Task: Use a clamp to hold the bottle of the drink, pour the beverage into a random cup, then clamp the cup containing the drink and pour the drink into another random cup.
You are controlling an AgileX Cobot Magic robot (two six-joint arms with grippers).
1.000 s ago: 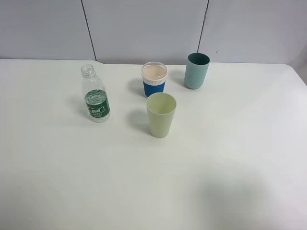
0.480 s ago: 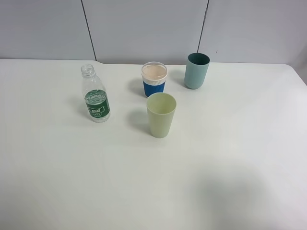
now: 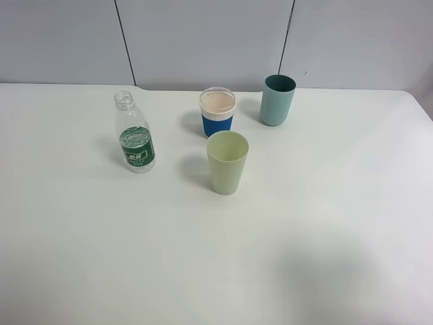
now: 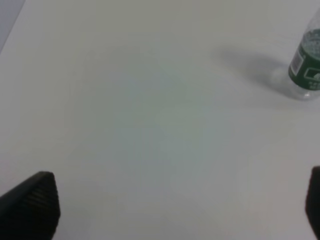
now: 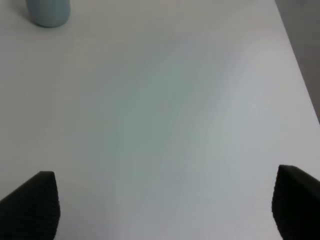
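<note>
A clear uncapped bottle [image 3: 134, 136] with a green label stands upright on the white table [image 3: 325, 223] at the left; its base also shows in the left wrist view [image 4: 306, 72]. A pale green cup [image 3: 227, 162] stands in the middle. A white cup with a blue sleeve [image 3: 217, 112] stands behind it, and a teal cup [image 3: 277, 99] stands to the right of that; the teal cup's base shows in the right wrist view [image 5: 48, 12]. My left gripper [image 4: 175, 205] and right gripper [image 5: 165, 205] are open, empty and over bare table. Neither arm shows in the exterior high view.
The table's right edge [image 5: 300, 65] shows in the right wrist view, with grey floor beyond. A grey panelled wall [image 3: 203, 40] runs behind the table's far edge.
</note>
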